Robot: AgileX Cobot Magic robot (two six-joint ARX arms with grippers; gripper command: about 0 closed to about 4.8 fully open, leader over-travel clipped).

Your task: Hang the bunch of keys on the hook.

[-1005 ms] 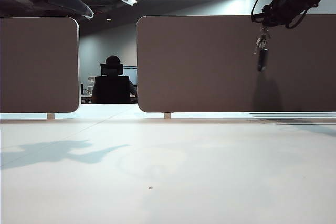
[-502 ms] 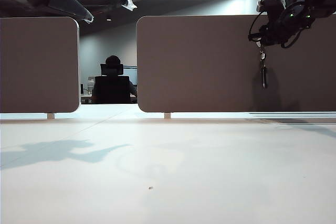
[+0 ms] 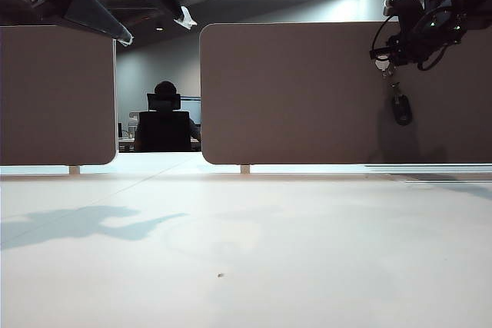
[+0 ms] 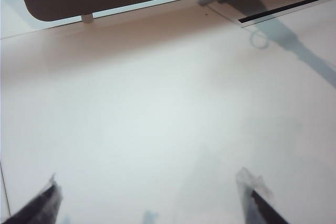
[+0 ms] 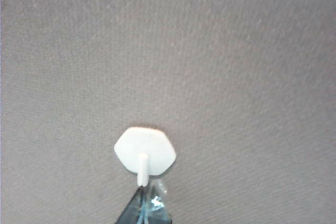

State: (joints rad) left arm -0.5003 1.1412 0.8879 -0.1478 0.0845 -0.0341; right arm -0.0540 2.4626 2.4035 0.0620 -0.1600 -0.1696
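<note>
I judge the hanging nearly done but not finished; my right tool (image 3: pixel 382 59), pressed together on the ring, holds the bunch of keys (image 3: pixel 400 105) dangling against the partition (image 3: pixel 292 90), tips just under the hook (image 5: pixel 143 169); my left tool (image 4: pixel 152 198) hangs spread, empty, above the table (image 3: pixel 246 243).

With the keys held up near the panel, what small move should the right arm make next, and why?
Probably ease the right gripper forward and slightly up toward the hook. The wrist view shows its shut tips just under the hook's peg, and the bunch of keys dangles from it in front of the panel, not yet hung. The left gripper waits open.
</note>
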